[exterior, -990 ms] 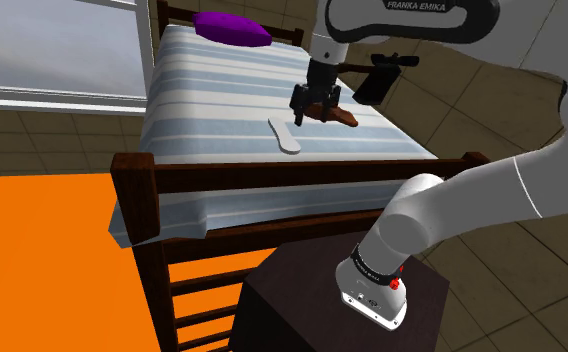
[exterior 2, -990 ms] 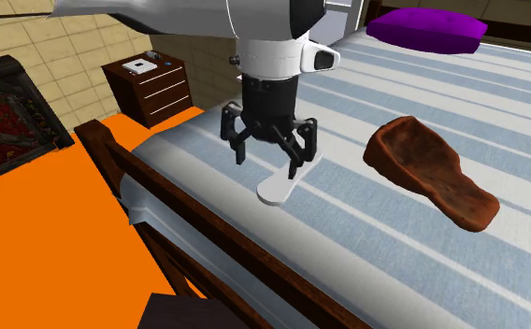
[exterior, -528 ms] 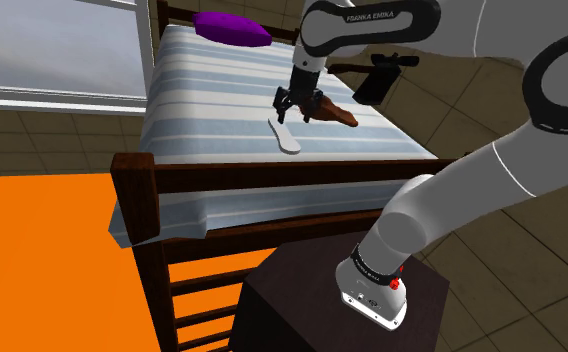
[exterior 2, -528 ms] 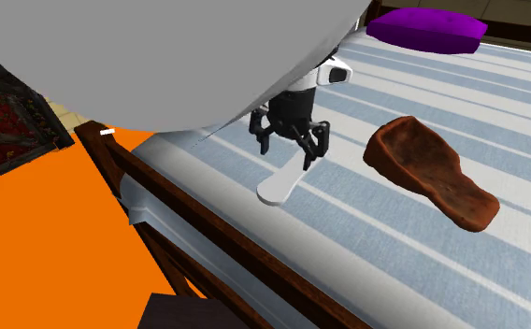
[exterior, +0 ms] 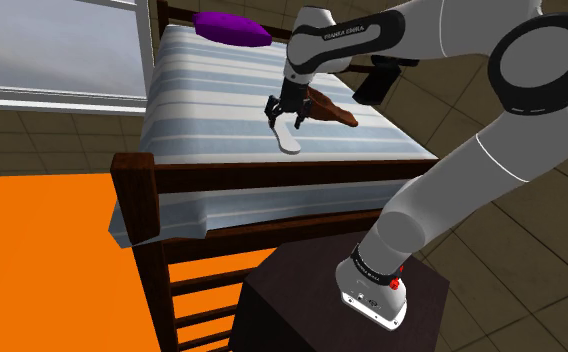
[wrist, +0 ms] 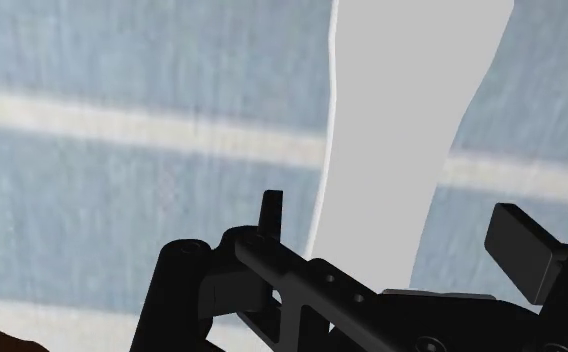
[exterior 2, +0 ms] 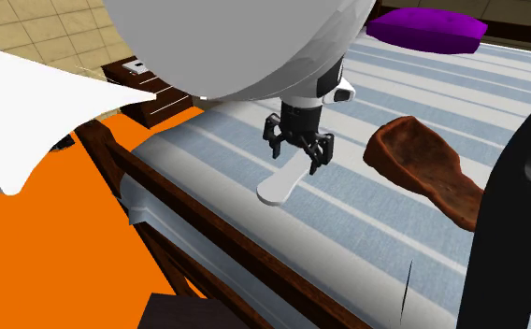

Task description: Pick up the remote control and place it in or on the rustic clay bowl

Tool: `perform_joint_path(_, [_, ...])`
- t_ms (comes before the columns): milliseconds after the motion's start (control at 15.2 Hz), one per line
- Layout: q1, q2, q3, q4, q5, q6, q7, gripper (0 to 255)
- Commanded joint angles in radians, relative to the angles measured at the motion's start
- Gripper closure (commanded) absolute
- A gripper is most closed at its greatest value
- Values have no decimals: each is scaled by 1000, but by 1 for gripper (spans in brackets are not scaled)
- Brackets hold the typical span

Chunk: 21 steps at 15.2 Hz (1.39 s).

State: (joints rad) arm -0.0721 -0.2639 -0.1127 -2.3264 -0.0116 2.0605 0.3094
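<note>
Two black fingers stand wide apart on the gripper, one on each side of the remote, neither touching it (so nothing is held yet). The gripper hangs low over the remote's end farthest from the footboard. It points down with its fingers across the narrow width, likely lined up to drop and pinch. The remote is white and lies flat on the striped bedspread, long axis running toward the footboard. The brown bowl sits just beside the remote, not touching it, so the carry looks short. Open bedspread lies all round the remote. The footboard and bed edge are near its other end, and the purple pillow is well apart.
</note>
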Motion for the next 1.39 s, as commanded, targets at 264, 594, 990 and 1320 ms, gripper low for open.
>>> perform_joint_path(264, [-1, 21, -3, -31, 2, 54, -3, 0])
perform_joint_path(594, [-1, 21, -3, -31, 2, 53, -3, 0])
perform_joint_path(990, [-1, 22, -3, -31, 2, 54, -3, 255])
perform_joint_path(1320, [0, 22, -3, -31, 2, 54, -3, 255])
